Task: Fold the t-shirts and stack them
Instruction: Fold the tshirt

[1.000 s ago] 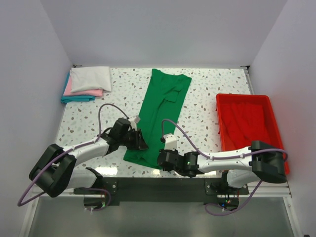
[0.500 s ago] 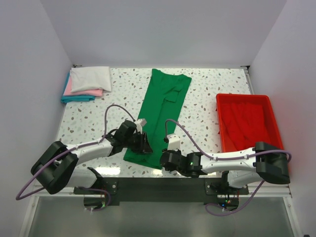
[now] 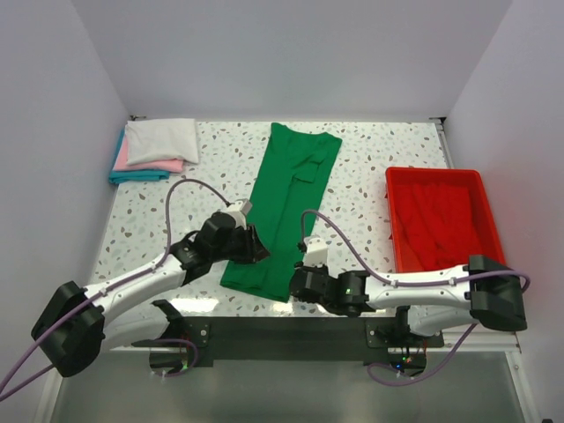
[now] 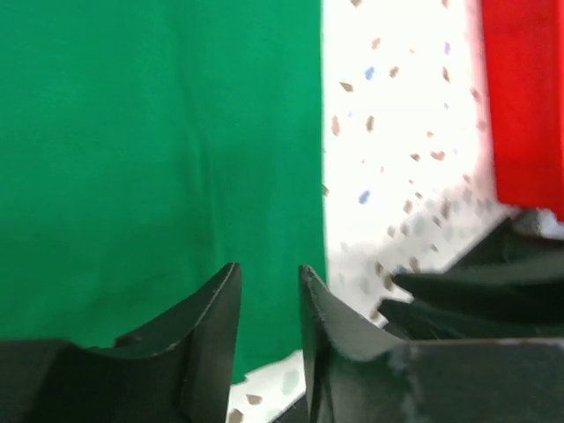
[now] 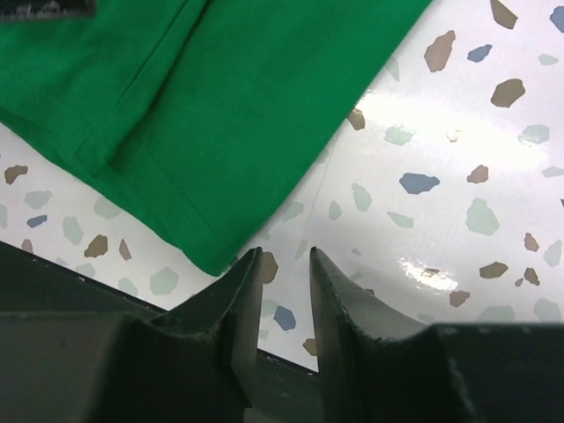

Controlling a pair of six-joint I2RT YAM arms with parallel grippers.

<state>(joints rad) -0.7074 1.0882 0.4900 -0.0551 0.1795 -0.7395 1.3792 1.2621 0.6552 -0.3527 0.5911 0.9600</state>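
Stretching away from the near edge of the table (image 3: 370, 159) as a long strip, the green shirt (image 3: 286, 207) has its near hem between the left gripper (image 3: 251, 247) and right gripper (image 3: 293, 285), one by each corner, both slightly parted and empty.

White table (image 3: 370, 176) with a speckled pattern of brown, grey and blue chips, set inside a plain enclosure. A pale back wall (image 3: 291, 53), left wall (image 3: 44, 132) and right wall (image 3: 520, 88) rise from its far and side edges. A black bar (image 3: 282, 333) runs along the near edge; below it lies a grey surface (image 3: 282, 392). Lighting is bright and even, with a glossy reflection (image 5: 423, 264) visible on the tabletop in the right wrist view.
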